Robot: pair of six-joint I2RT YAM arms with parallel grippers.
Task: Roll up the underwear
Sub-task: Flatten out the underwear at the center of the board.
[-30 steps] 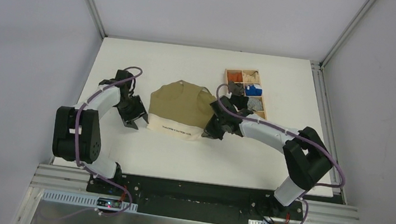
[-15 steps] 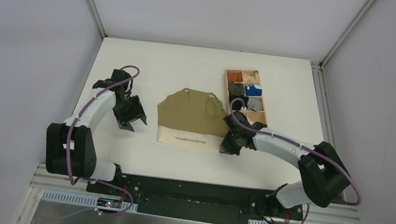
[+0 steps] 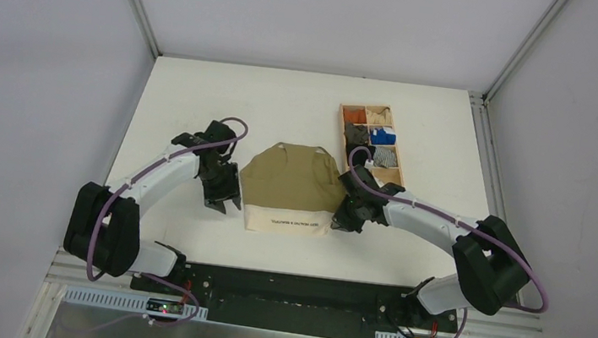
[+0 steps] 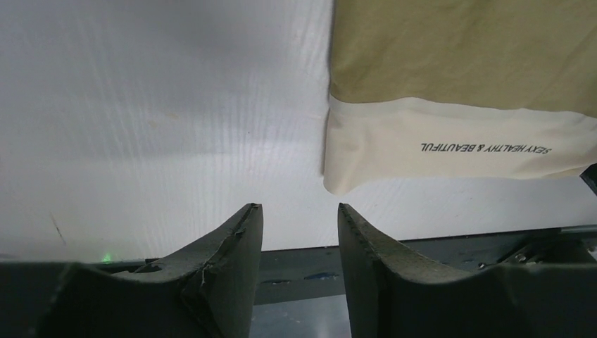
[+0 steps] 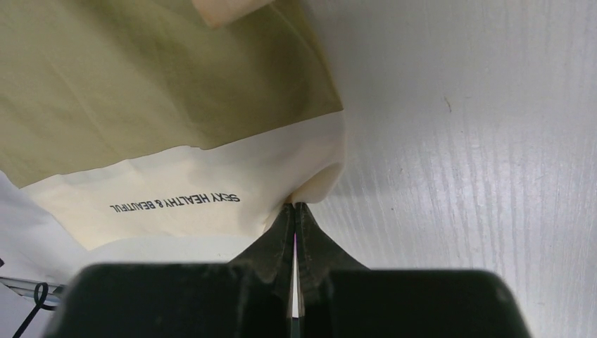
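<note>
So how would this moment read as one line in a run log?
underwear: spread, unrolled | right claw: shut on underwear corner | left claw: open, empty, beside it

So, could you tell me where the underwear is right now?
In the top view the underwear lies flat centre-frame, waistband nearest the arm bases; the right gripper pinches its right waistband corner, the left gripper stands open beside its left edge.

A: Overhead, the light is bright and even, coming from above; the table (image 3: pixel 228 93) shows only faint, soft shadows.

B: The left wrist view has a pale glare across the table (upper left), and the left gripper (image 4: pixel 297 208) sits dark and slightly soft at the bottom edge.

A: Yet the lettering on the underwear (image 4: pixel 457 56) reads sharp in both wrist views.
</note>
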